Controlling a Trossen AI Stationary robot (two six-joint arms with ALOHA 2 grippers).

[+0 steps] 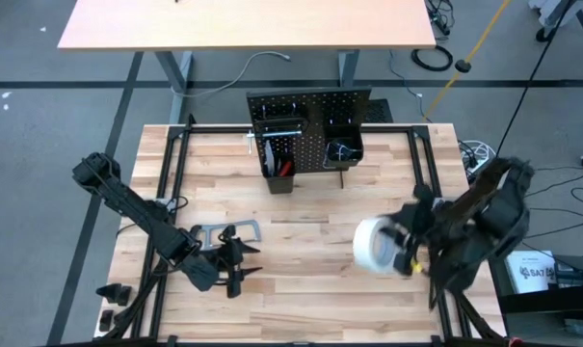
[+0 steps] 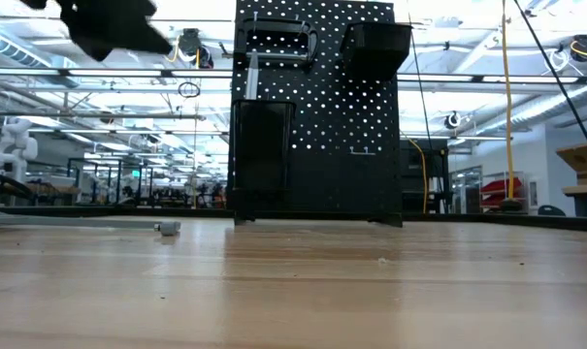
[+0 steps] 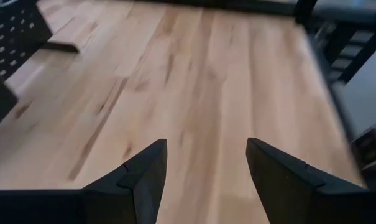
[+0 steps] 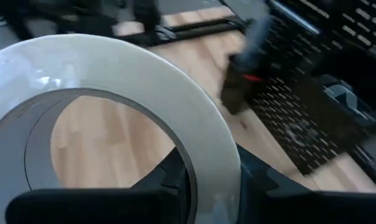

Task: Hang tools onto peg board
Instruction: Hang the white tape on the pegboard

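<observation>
White tape roll (image 1: 375,246) pinched in right gripper (image 1: 403,253) above the table's (image 1: 310,308) right side, its hollow core clearest from the wrist. Left gripper (image 3: 203,163) half open. Peg board (image 2: 317,111) upright at rear, 2 bins attached.

Left gripper (image 3: 206,171): both dark fingers (image 3: 144,177) spread apart, nothing between them, bare wooden tabletop (image 3: 200,81) showing through the gap. Black perforated panel (image 3: 13,34) (probably the peg board, only an edge shows) stands at the frame's corner. Dark frame rails (image 3: 334,43) run along the tabletop's far side, blurred.
</observation>
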